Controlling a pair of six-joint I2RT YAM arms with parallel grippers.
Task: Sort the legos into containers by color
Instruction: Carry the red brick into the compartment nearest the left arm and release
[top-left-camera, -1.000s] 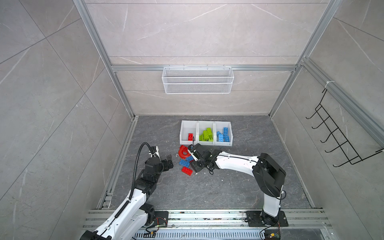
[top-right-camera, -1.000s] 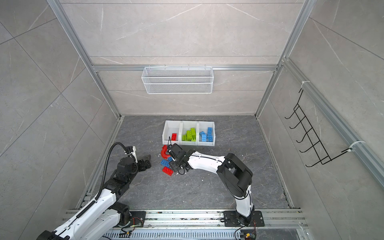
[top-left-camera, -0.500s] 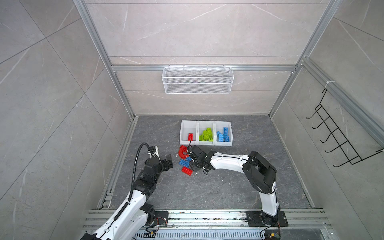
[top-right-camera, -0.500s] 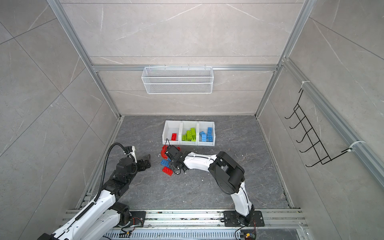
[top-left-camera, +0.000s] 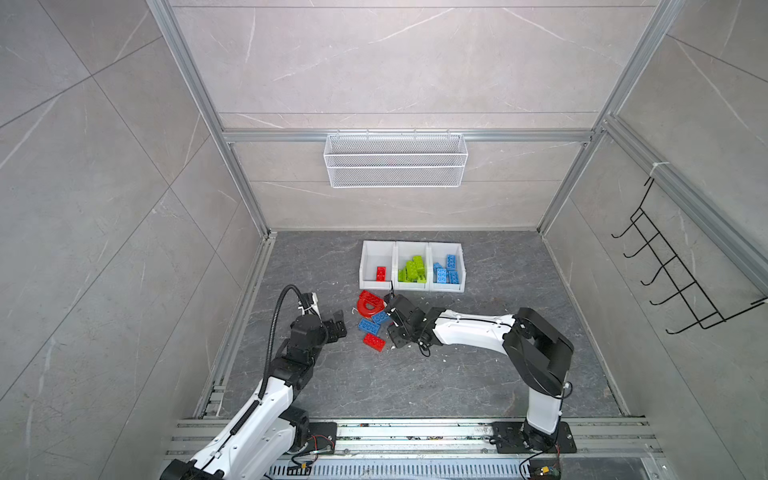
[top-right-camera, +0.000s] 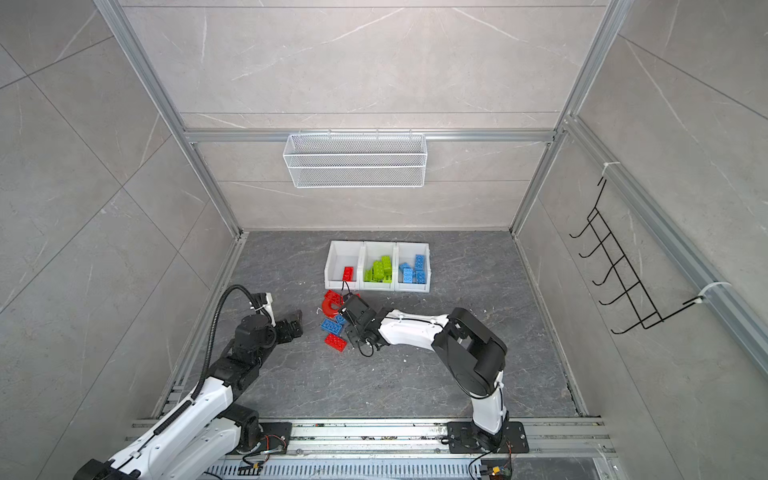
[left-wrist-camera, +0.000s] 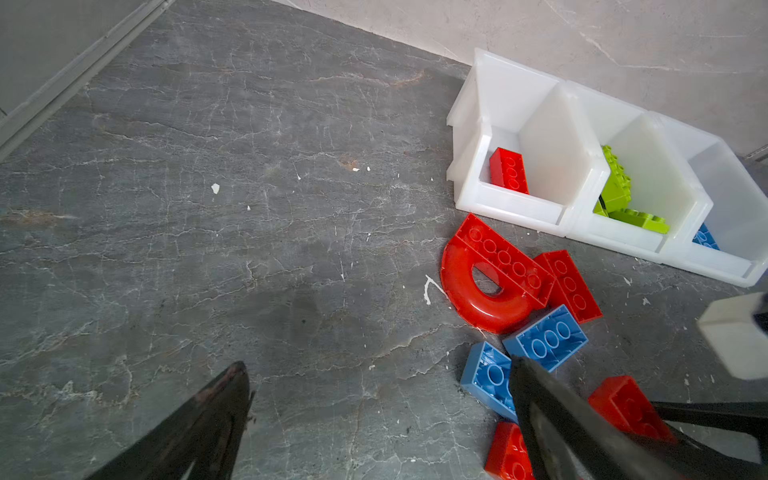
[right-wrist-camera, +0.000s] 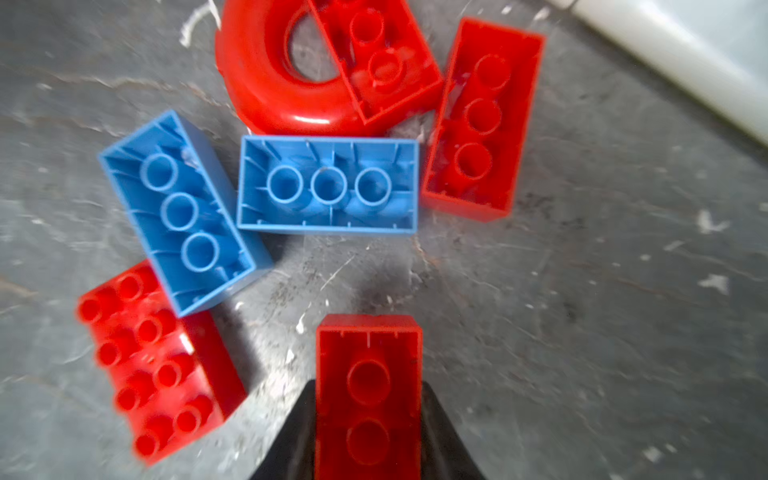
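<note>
Three joined white containers (top-left-camera: 371, 257) stand at the back: one red lego (top-left-camera: 380, 273) in the left bin, green legos (top-left-camera: 413, 269) in the middle, blue legos (top-left-camera: 446, 270) in the right. In front lies a loose pile: a red arch (right-wrist-camera: 266, 83), two upturned blue bricks (right-wrist-camera: 328, 185) (right-wrist-camera: 178, 208), an upturned red brick (right-wrist-camera: 482, 120) and a studs-up red brick (right-wrist-camera: 158, 365). My right gripper (right-wrist-camera: 369, 395) hangs low at the pile's right edge (top-left-camera: 394, 328), shut on an upturned red brick (right-wrist-camera: 369, 374). My left gripper (left-wrist-camera: 378, 365) stands open left of the pile, holding nothing.
A white wire basket (top-left-camera: 395, 160) hangs on the back wall and a black hook rack (top-left-camera: 673, 274) on the right wall. Aluminium rails run along the floor's left edge (top-left-camera: 245, 316). White flecks dot the grey floor.
My right gripper's jaws have closed onto the red brick at the pile's edge. The left arm has stayed where it was.
</note>
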